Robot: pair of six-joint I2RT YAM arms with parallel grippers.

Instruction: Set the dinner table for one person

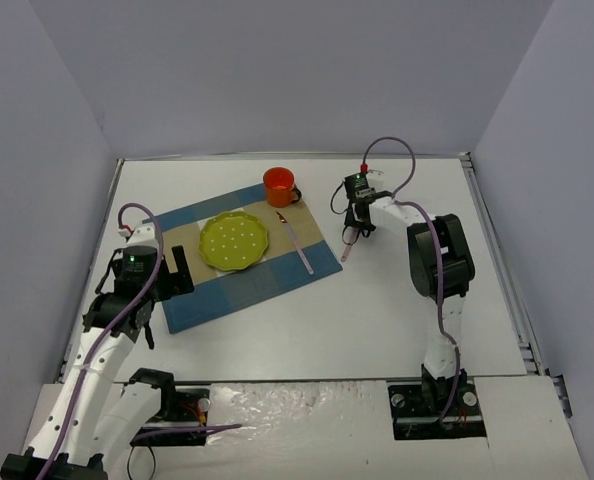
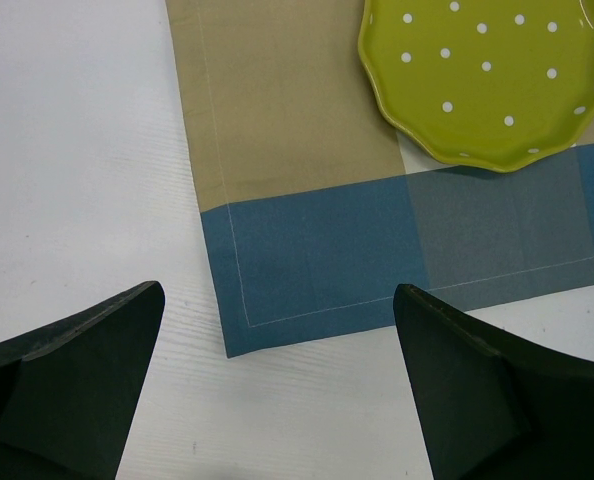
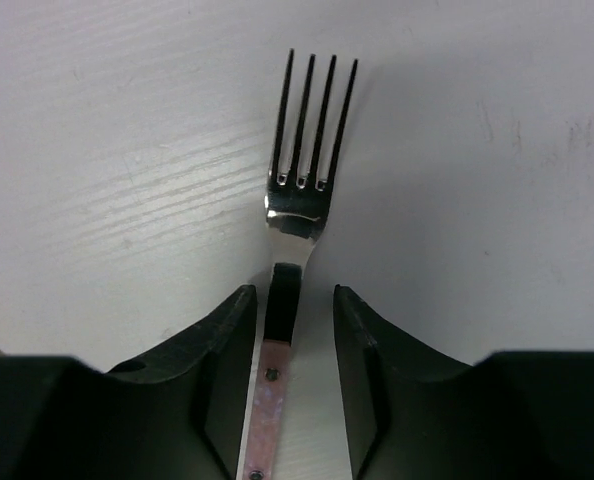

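On the white dinner table [image 1: 377,310] lies a blue-and-tan checked placemat [image 1: 207,290] with a green dotted plate [image 1: 234,241] on it. A knife [image 1: 297,243] lies on the mat right of the plate. An orange cup [image 1: 280,186] stands at the mat's far corner. A fork [image 1: 349,247] with a pink handle lies flat on the table right of the mat. My right gripper [image 3: 295,300] straddles the fork's neck [image 3: 302,190], jaws narrowly apart with gaps on both sides. My left gripper [image 2: 279,293] is open and empty above the mat's near left corner [image 2: 277,290].
Grey walls close in the table on the left, back and right. A metal rail [image 1: 497,260] runs along the right edge. The right arm [image 1: 439,260] stretches over the table's right half. The left arm [image 1: 127,290] is by the left edge.
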